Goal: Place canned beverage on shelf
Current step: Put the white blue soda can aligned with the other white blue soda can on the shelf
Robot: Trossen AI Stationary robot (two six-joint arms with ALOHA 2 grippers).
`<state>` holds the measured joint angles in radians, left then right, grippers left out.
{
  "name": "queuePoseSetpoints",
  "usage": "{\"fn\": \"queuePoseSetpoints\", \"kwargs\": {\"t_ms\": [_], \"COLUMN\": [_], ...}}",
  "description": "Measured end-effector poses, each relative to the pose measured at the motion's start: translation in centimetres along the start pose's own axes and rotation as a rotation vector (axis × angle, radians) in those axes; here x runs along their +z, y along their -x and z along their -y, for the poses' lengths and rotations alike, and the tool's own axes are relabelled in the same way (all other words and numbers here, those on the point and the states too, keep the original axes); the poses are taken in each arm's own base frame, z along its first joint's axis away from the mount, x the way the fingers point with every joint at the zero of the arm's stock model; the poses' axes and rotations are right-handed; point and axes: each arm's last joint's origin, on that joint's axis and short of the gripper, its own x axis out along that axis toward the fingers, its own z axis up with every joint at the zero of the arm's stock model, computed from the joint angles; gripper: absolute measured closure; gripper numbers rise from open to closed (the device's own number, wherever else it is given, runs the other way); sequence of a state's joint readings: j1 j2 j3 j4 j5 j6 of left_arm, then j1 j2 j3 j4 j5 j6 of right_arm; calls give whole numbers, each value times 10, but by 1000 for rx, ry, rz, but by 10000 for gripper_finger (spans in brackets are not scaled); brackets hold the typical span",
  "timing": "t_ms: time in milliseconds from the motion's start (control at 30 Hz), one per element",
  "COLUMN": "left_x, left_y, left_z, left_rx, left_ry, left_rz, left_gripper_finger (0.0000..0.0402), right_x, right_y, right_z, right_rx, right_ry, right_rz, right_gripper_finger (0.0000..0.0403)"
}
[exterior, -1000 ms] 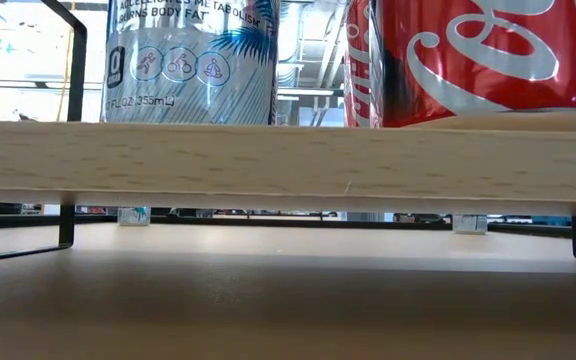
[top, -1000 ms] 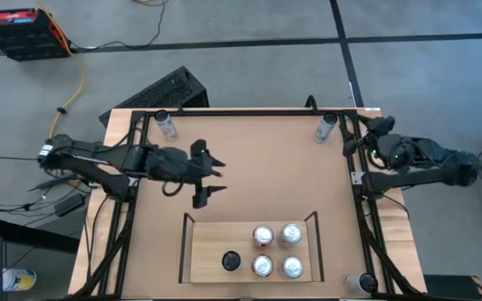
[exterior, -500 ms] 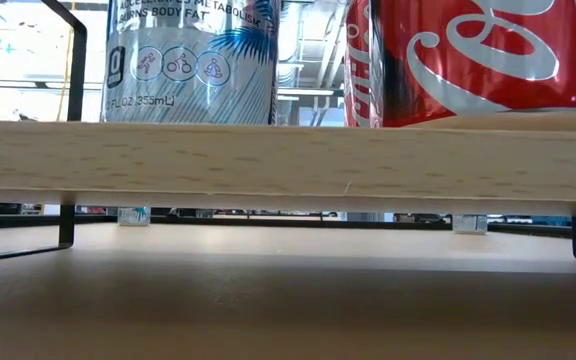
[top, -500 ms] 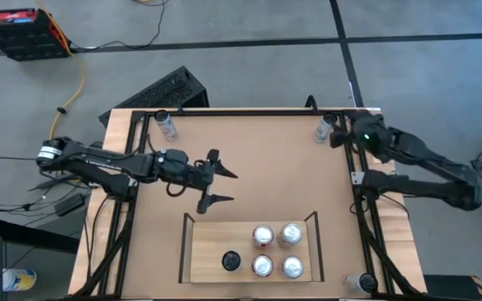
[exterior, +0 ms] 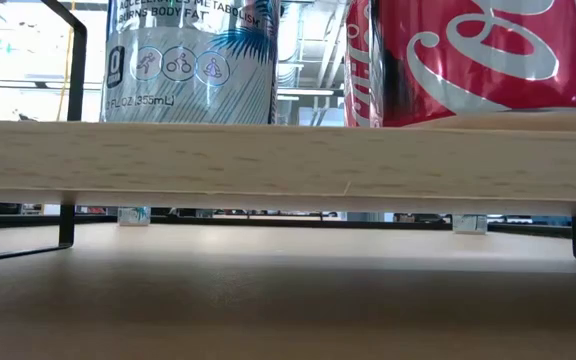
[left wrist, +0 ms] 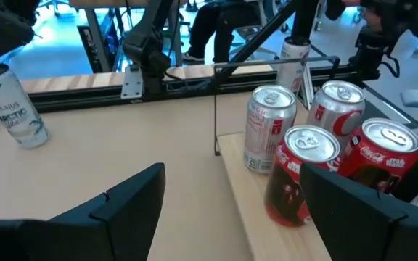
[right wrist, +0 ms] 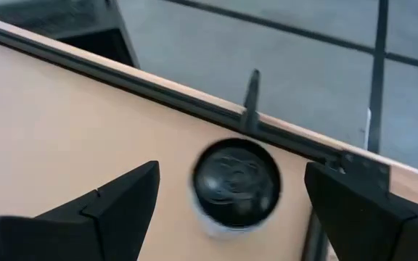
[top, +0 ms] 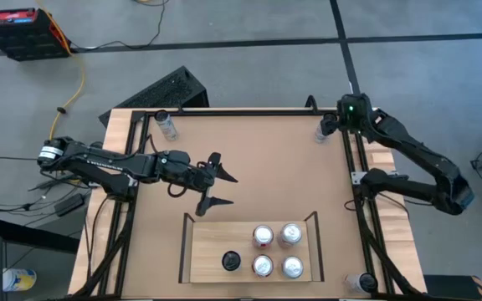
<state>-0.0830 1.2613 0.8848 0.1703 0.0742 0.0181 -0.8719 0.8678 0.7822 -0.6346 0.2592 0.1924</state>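
Shelf [exterior: 268, 160] – pale matt wood, visible grain; cans [left wrist: 307, 174] – glossy metal.

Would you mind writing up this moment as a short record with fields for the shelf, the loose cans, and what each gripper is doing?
shelf: pale wood shelf at the near middle of the table
cans on shelf: five; four silver-topped in a block at its right, one dark-topped can to their left
loose cans: one at the far left corner, one at the far right corner, one at the near right edge
left gripper: open, empty, beyond the shelf's left end
right gripper: open, above the far right corner can, not yet closed on it
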Motion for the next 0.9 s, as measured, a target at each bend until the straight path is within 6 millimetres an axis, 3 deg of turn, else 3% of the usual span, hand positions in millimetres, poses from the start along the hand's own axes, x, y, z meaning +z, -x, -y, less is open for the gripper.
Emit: {"fn": "queuePoseSetpoints", "kwargs": {"t_ms": [433, 900], "left_x": [0, 0], "left_y": [0, 0], "left_z": [0, 1], "left_rx": [-5, -22], "left_ry": [2, 13], "left_rz": [0, 1], "left_gripper_finger": [99, 99], "right_x": [2, -17], "right_y": [-25, -41], "right_z": [-3, -3], "right_rx": [-24, -35], "right_ry": [36, 5], "right_rz": [-57, -47], "right_gripper_finger": [32, 33]}}
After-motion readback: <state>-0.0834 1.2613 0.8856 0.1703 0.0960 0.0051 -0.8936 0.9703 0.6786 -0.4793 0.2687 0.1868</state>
